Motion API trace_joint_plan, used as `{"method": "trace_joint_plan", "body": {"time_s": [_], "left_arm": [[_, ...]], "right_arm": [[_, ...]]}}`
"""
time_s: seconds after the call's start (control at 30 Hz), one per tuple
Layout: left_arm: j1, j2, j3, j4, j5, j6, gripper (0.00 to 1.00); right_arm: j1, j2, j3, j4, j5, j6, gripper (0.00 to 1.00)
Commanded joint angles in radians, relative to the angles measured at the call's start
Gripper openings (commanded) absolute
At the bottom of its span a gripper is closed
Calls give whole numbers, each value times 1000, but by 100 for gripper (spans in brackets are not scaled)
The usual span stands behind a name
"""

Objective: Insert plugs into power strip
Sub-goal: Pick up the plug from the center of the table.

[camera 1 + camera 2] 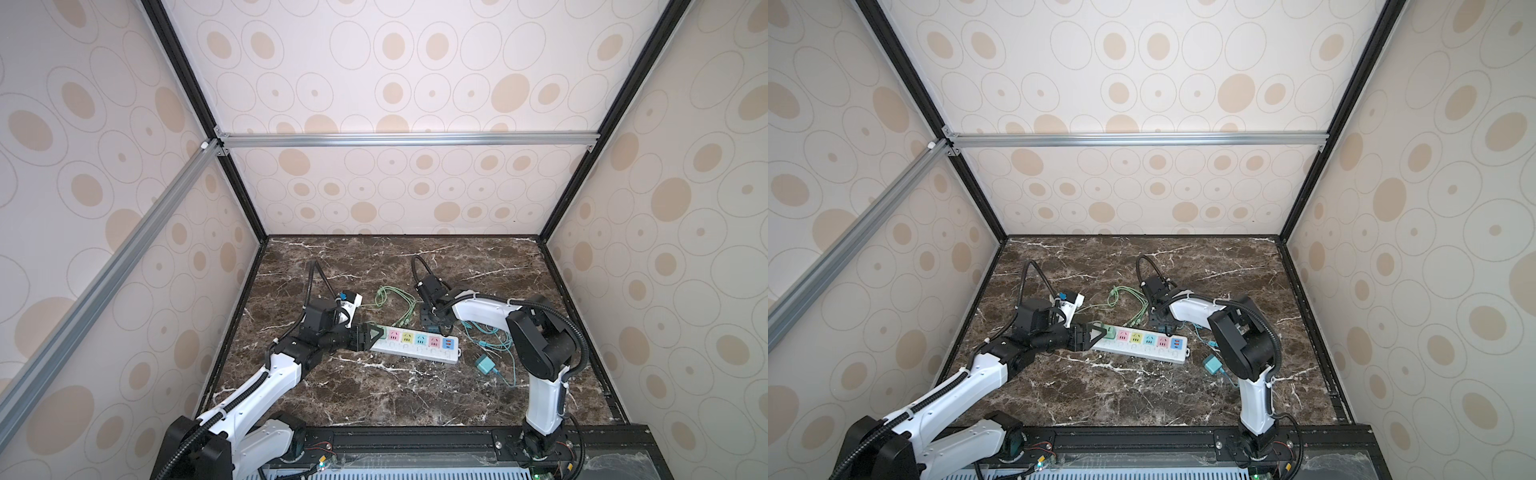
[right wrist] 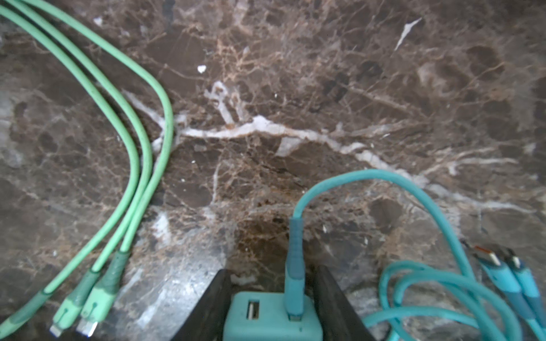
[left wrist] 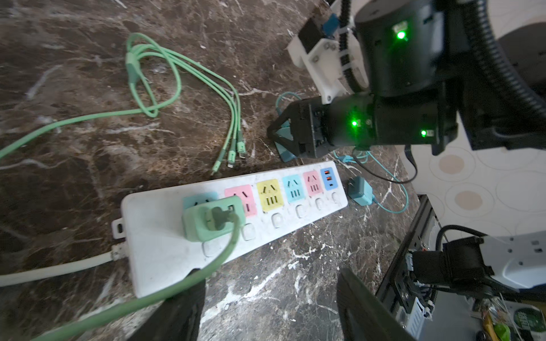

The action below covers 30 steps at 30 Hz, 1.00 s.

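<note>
L gripper (image 3: 270, 274) wide open over white 5-socket power strip (image 3: 165, 236) end, holds nothing. R gripper (image 2: 271, 270) jaws flank teal cube adapter (image 2: 266, 324); can't tell if gripped. Brown marble table (image 2: 325, 88) ahead has light green and teal cables on it.

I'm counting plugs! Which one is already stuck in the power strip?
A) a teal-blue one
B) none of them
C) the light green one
C: the light green plug sits in the end socket of the power strip.
</note>
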Motion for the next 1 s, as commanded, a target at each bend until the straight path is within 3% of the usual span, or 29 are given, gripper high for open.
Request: {"method": "trace_joint_plan", "body": {"time_s": [0.0, 0.2, 0.5, 0.97], "left_arm": [[-57, 25, 51, 55, 10, 12, 71], [-147, 90, 65, 195, 29, -68, 71], [-228, 210, 105, 337, -26, -141, 68], [-236, 248, 125, 287, -125, -99, 69]], "right_arm": [[-6, -54, -4, 24, -96, -17, 29], [-41, -156, 6, 57, -190, -35, 28], [-55, -307, 0, 85, -231, -50, 27], [-60, -249, 11, 106, -235, -51, 27]]}}
